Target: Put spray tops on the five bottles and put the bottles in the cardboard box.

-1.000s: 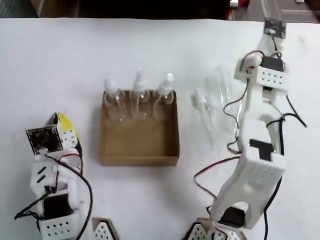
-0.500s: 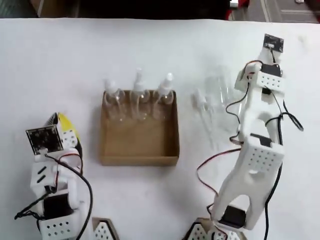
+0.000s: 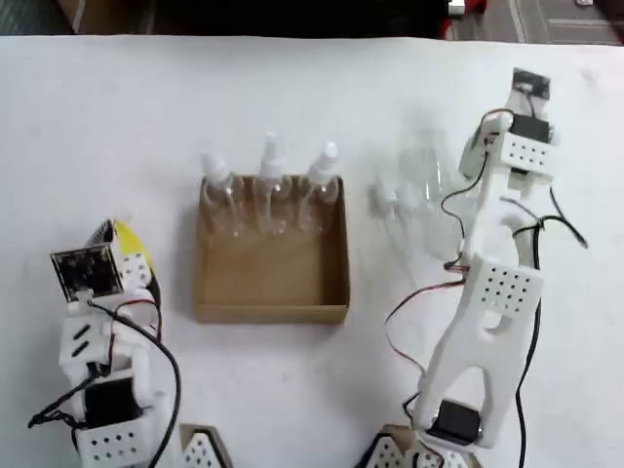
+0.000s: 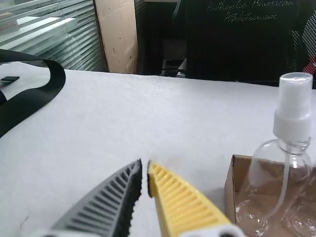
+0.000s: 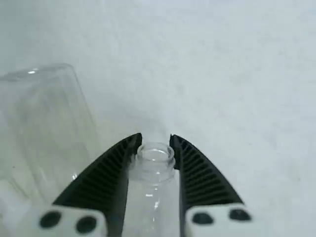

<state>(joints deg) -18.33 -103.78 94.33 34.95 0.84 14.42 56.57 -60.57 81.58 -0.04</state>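
High view: the box sits mid-surface with three capped bottles standing along its far wall. So I judge three of five done, and the fourth is in hand. Two clear open bottles are right of the box, near my right arm. The loose tops lie between them and the box. I can't read how those bottles lie from up here.

Left wrist view: my left gripper hangs over bare surface with its fingers nearly together, holding nothing. One capped bottle stands upright in the box corner, nozzle up.

Right wrist view: my right gripper is closed on the neck of one open bottle. The bottle's long axis runs along the fingers, its mouth pointing out past the fingertips and its body back toward the wrist. The second bottle is just beside it. I can't tell whether the held one rests on the surface.

Next, I reckon I need the mouth facing up and steady. A top's thin tube must thread into that narrow neck, which likely means fetching one with the left gripper.
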